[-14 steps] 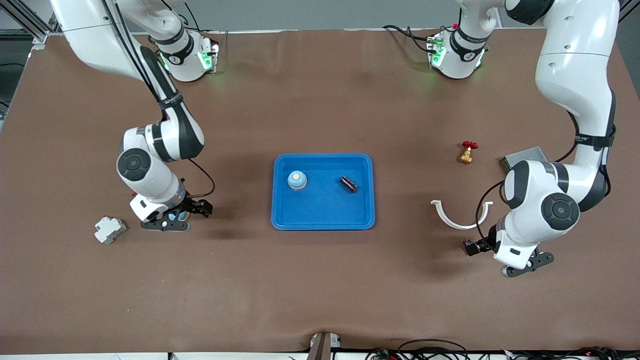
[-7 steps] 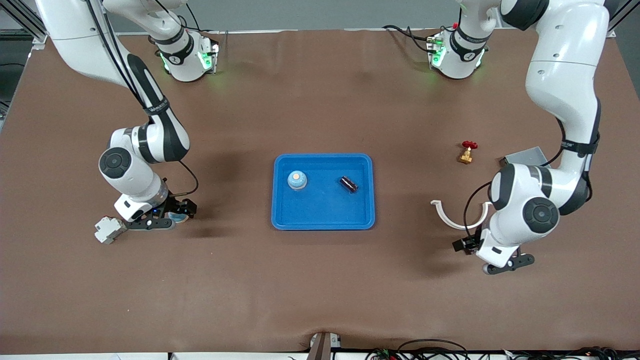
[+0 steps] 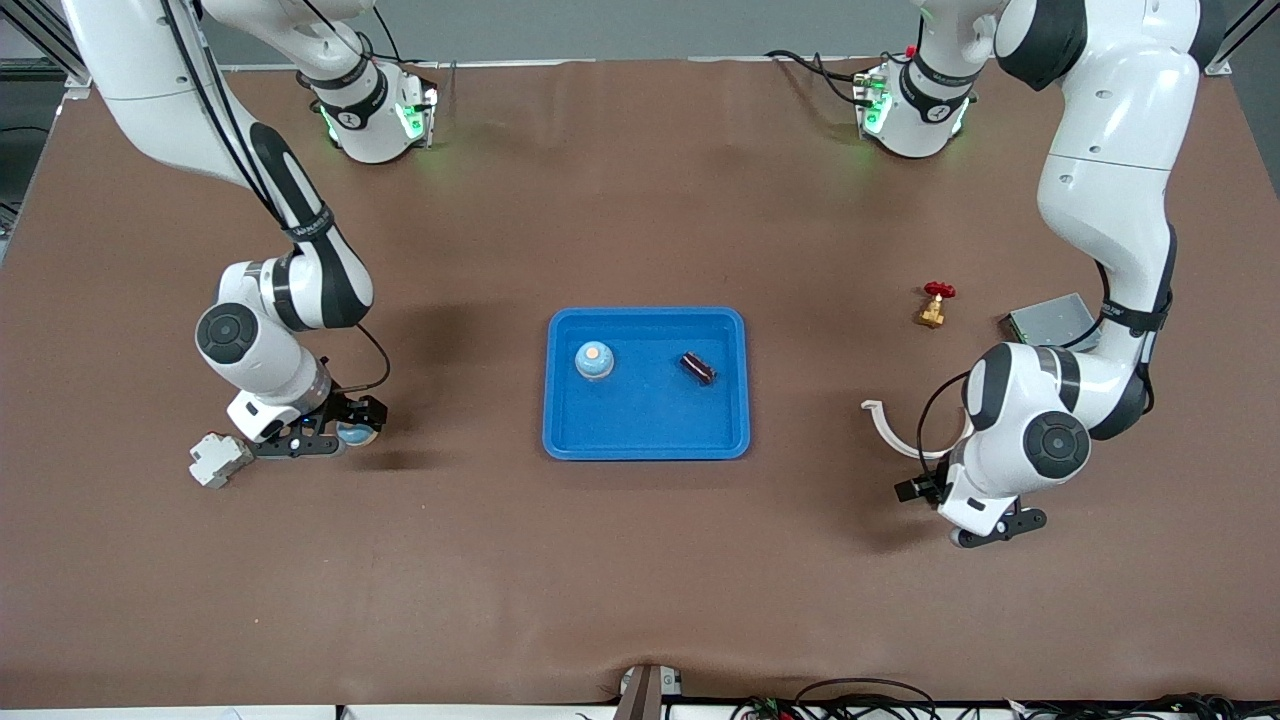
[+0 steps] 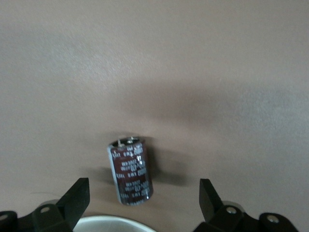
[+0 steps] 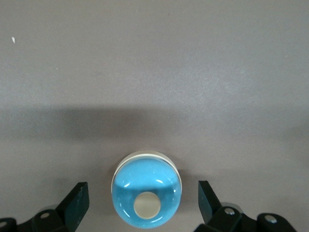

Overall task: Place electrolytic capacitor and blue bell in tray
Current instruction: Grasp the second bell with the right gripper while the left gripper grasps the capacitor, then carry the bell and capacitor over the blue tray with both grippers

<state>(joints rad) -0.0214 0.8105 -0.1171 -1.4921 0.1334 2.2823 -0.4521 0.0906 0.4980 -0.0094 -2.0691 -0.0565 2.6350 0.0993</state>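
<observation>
Tools both hanging released: left tool (image 4: 144, 188) is straddling electrolytic capacitor (image 4: 130, 171) on worktop (image 3: 640, 580), right tool (image 5: 143, 191) is straddling blue bell (image 5: 146, 195); tray (image 3: 648, 447), well apart from both, is holding second bell (image 3: 594, 360) and second capacitor (image 3: 697, 367).

The capacitor (image 4: 130, 171) carries pale printed lettering on its brown sleeve, too blurred to read.

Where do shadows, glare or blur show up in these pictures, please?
Front view: even light, soft arm shadows on the table, and a green glow at both bases. Left wrist view: a broad soft shadow around the capacitor, whose print is slightly blurred. Right wrist view: small glare spots on the blue bell and a dark shadow band across the table.
</observation>
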